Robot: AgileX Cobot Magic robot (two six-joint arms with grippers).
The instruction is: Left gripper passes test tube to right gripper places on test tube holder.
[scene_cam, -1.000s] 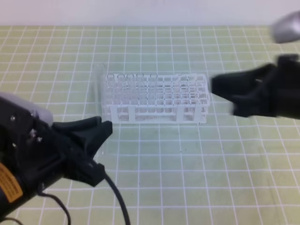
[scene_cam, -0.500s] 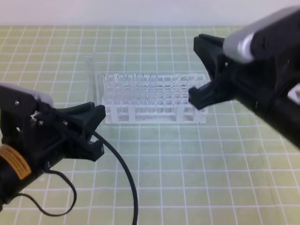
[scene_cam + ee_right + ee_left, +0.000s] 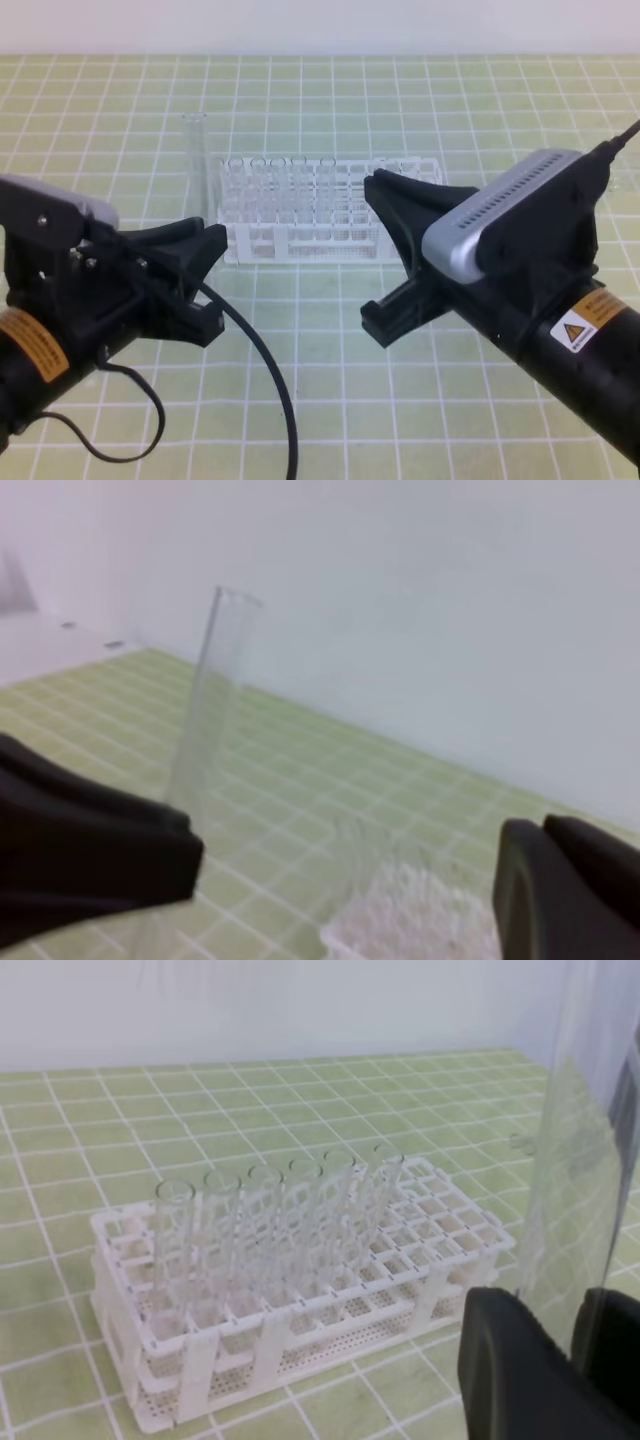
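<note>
The test tube (image 3: 197, 170) stands upright, open end up, left of the test tube holder (image 3: 400, 172). My left gripper (image 3: 210, 272) is shut on its lower end. In the left wrist view the tube (image 3: 585, 1150) rises large and close between the fingers (image 3: 520, 1370). My right gripper (image 3: 385, 262) is open in front of the rack, jaws facing left toward the tube and well apart from it. In the right wrist view the tube (image 3: 208, 720) rises beyond the left finger (image 3: 100, 850), and the rack (image 3: 400, 915) is a white blur.
The white rack (image 3: 300, 1310) holds several clear tubes (image 3: 270, 1220) in its front row. A black cable (image 3: 265, 370) loops from the left arm over the green gridded mat (image 3: 330, 400). A white wall stands behind the table.
My right gripper swung down from the upper right to the middle, in front of the rack, and now points left. The left gripper and the tube have barely moved in the last half second.
</note>
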